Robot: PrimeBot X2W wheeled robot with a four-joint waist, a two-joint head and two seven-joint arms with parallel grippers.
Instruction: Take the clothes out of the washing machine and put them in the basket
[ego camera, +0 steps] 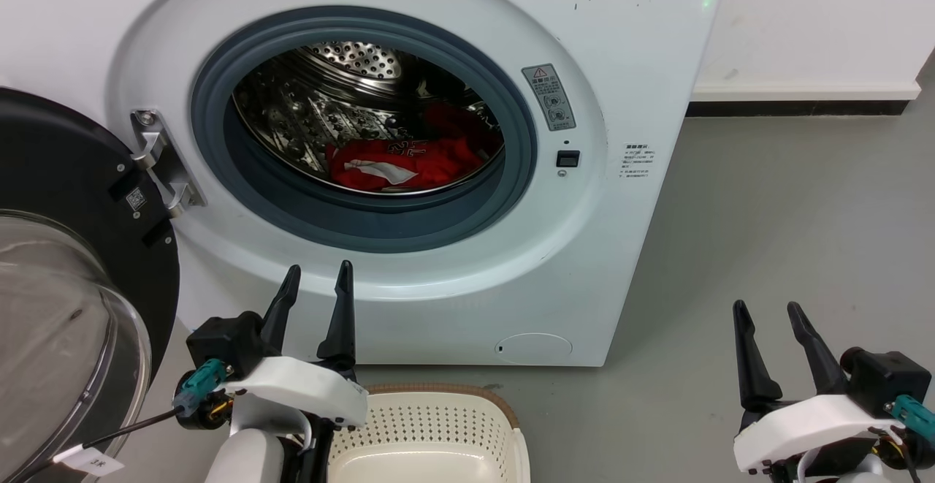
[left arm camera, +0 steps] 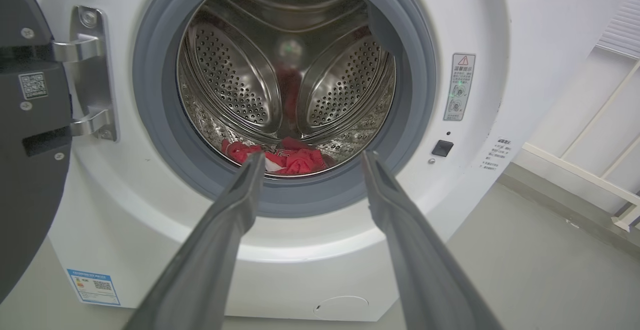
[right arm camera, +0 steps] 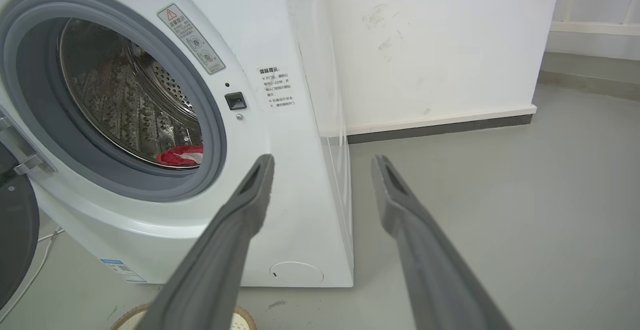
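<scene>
Nothing picked yet. The clothes [ego camera: 409, 161] sit as one red heap on the bottom of the drum [ego camera: 350, 59], toward the front lip and a bit right of centre. The heap is wider than it is deep, with its long axis running left to right across the opening. The door [ego camera: 66, 176] of the washing machine [ego camera: 628, 66] is swung open to my left, so nothing blocks the porthole.

Left hand [ego camera: 318, 271]: fingers spread wide, holding nothing, low in front of the machine and below the grey seal [ego camera: 365, 223]. Its wrist view looks straight into the porthole, and the red heap shows right between the two fingertips, so the pointing axis is on target. From this hand the clothes lie forward and up, over the seal lip, then down onto the drum bottom.

Right hand [ego camera: 767, 307]: also wide, holding nothing, well off to the right over the floor [ego camera: 767, 198]. Its fingers straddle the machine's right front corner, and the clothes lie off to the left of its line.

My call: the left arm is nearer and lined up, so it takes the reach. It needs to lift to clear the seal, go in, then dip. I'd close across the heap's short dimension to bunch the fabric. Risk is catching only the top garment.

The basket [ego camera: 438, 389] is on the floor just right of the left hand, in front of the machine, with no red in the part I can see. Short carry back.
</scene>
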